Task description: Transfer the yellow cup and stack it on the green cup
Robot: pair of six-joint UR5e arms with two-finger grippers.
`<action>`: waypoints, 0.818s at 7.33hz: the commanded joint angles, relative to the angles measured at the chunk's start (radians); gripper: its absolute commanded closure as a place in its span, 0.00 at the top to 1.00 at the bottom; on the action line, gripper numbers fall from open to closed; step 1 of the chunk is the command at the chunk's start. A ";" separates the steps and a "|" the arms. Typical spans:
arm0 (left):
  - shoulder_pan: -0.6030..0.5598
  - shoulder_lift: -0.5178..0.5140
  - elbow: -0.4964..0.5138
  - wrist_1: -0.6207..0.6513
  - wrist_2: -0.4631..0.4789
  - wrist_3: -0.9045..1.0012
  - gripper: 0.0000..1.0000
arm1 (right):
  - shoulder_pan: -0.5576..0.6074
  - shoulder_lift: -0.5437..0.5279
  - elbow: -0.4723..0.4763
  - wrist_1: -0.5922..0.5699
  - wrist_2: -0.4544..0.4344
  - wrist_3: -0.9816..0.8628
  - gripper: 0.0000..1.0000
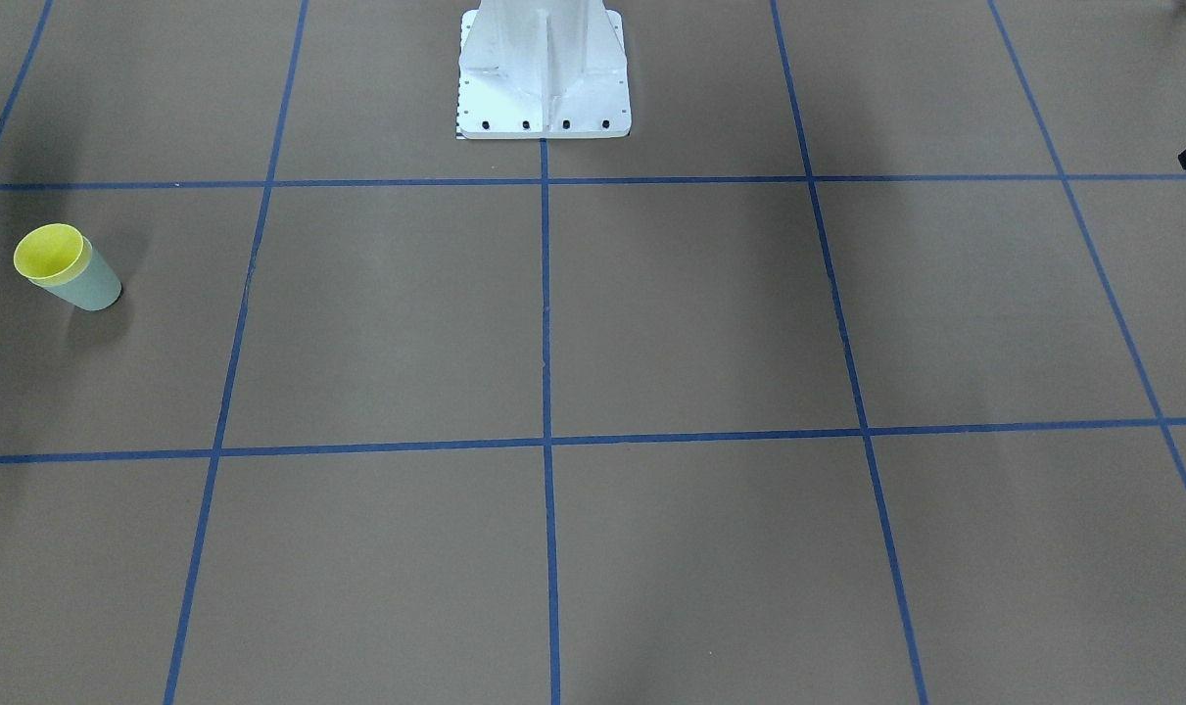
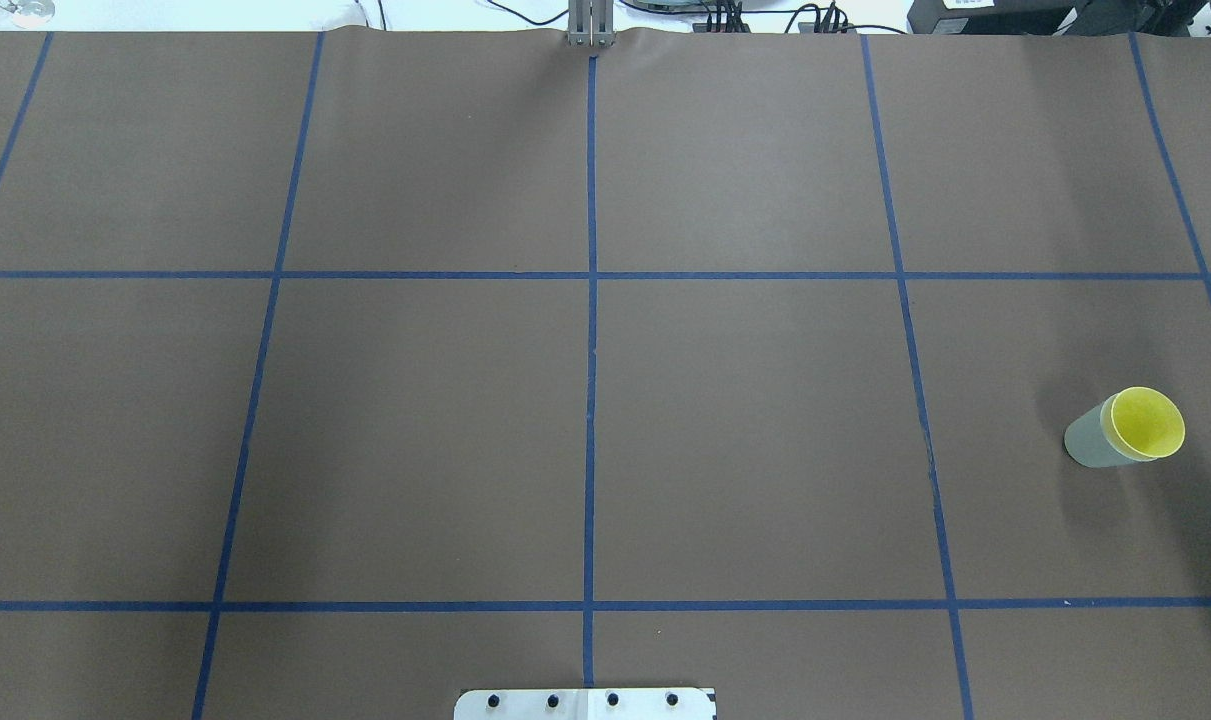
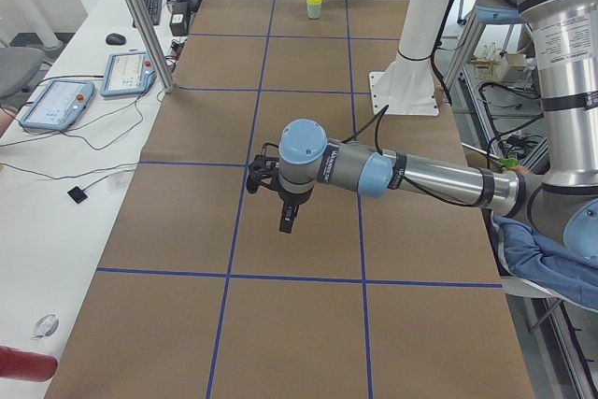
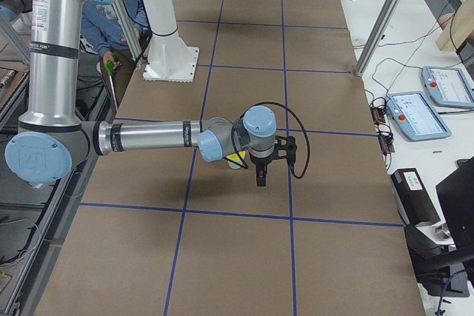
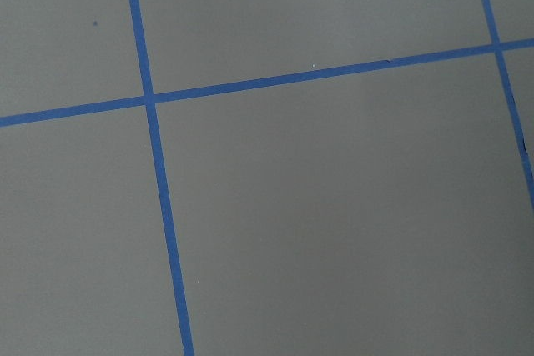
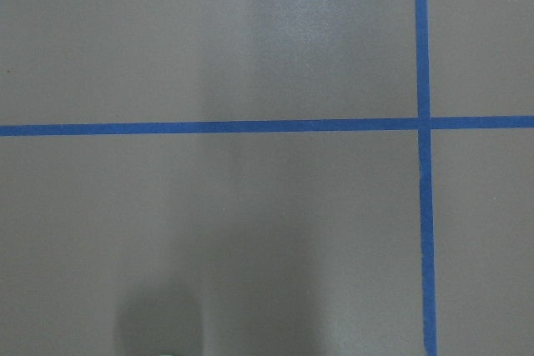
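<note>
Left gripper [image 3: 286, 223] hangs over the table [image 2: 745, 430] on the robot's left with nothing visible in it. It shows clearly only in the side view, so can't tell how far the jaws are parted. Yellow cup [image 2: 1148, 423] sits nested in the green cup [image 2: 1090, 440], rim standing proud, the pair upright on the table far out on the robot's right, inside one blue tape [image 2: 591, 400] grid cell. Right gripper [image 4: 261, 175] hangs near the stack without touching it, jaw state likewise can't tell, and both wrist views show only table and tape.
</note>
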 commanded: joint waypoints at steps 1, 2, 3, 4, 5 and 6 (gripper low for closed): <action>0.000 0.000 -0.003 0.000 0.000 0.000 1.00 | 0.000 0.000 -0.001 0.000 -0.001 0.000 1.00; 0.000 0.000 -0.003 0.000 0.000 0.000 1.00 | 0.000 0.000 -0.001 0.000 -0.001 0.000 1.00; 0.000 0.000 -0.005 0.000 0.000 0.000 1.00 | 0.000 0.000 -0.001 0.000 -0.001 0.000 1.00; 0.000 0.000 -0.005 0.000 0.000 0.000 1.00 | 0.000 0.000 -0.003 0.000 -0.001 0.000 1.00; 0.000 0.001 -0.003 0.000 0.000 0.000 1.00 | 0.000 0.000 -0.004 0.000 -0.003 0.000 1.00; 0.000 0.001 -0.005 0.000 -0.002 0.000 1.00 | 0.000 0.005 0.003 0.000 -0.001 0.002 1.00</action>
